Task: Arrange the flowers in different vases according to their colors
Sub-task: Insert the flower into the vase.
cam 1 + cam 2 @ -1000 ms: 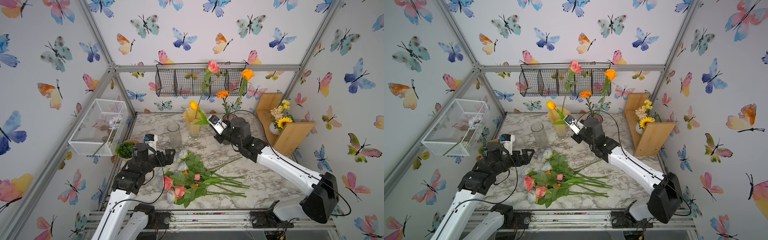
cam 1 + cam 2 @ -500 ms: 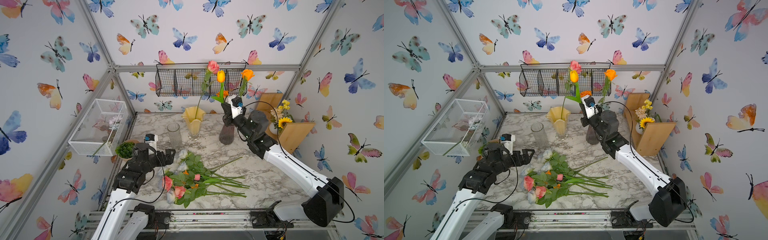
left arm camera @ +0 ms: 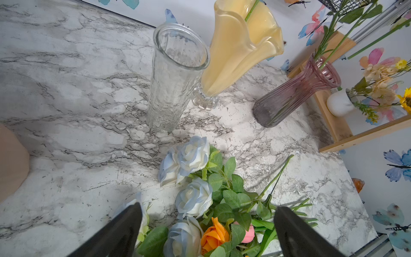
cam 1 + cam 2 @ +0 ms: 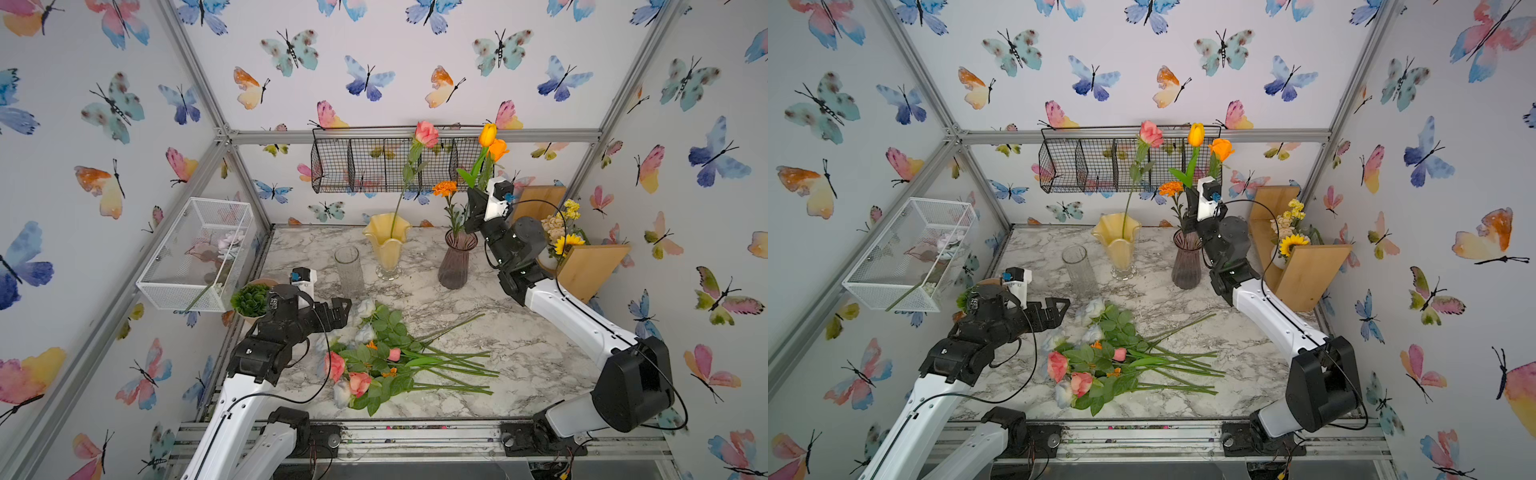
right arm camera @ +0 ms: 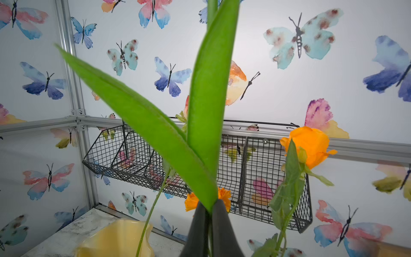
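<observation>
While the right gripper hangs raised just above the purple vase, its fingers are pressed together on the stem of a tulip, clamped where two long leaves fork. Bloom upright, yellow, in front of the wire basket. Lower stem hidden behind the gripper; cannot tell whether it reaches the vase mouth. Purple vase holds a marigold and an orange rose. Yellow vase holds one pink rose. Clear vase upright just beside it. Left gripper well above the table, fingers wide apart, gripping nothing; white roses just beyond its tips. Other flowers lie in a heap, stems pointing toward the right arm.
</observation>
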{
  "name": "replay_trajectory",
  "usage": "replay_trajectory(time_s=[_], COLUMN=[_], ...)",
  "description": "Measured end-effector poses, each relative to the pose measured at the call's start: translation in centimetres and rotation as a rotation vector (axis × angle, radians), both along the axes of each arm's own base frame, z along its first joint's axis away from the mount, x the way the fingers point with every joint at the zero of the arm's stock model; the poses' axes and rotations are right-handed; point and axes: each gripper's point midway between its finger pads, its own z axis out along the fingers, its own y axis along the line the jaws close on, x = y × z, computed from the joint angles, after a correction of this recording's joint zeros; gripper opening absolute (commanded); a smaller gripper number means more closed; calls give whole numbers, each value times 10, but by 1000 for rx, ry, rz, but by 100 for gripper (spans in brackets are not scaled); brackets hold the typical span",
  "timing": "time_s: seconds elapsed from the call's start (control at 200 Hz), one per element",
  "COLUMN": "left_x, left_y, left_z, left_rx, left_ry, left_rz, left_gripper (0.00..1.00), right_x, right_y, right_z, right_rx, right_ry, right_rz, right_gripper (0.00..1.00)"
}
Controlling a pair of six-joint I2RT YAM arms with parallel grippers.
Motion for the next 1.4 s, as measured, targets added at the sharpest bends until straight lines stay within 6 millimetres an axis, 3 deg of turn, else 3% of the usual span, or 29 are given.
replay_trajectory(time_s=[0.205, 0.385, 0.581, 0.661, 0.816, 1.051, 1.251, 1.402], left_x=[0, 0, 0, 0, 0, 0, 0, 0], left_y=[0, 1, 1, 1, 1, 1, 1, 1], left_z=[0, 0, 0, 0, 0, 0, 1, 4], left_rx=[0, 0, 0, 0, 0, 0, -1, -3], left_ry=[0, 0, 0, 0, -1, -1, -6, -15], left_rz=[1, 2, 3, 3, 3, 3, 3, 3], left_gripper=[99, 99, 99, 99, 99, 99, 99, 99], right_x=[20, 22, 26, 28, 30, 28, 14, -7], right_y=[-2, -4, -5, -6, -10, -14, -18, -9], right_z=[-38, -77, -106, -112, -116, -114, -94, -64], right_rx=[-3, -9, -13, -6, 5, 2, -5, -9], right_ry=[65, 139, 199, 214, 233, 243, 266, 304], right_rz=[-16, -23, -36, -48, -72, -87, -74, 21], right_gripper=[2, 3, 2, 18, 36, 48, 56, 59])
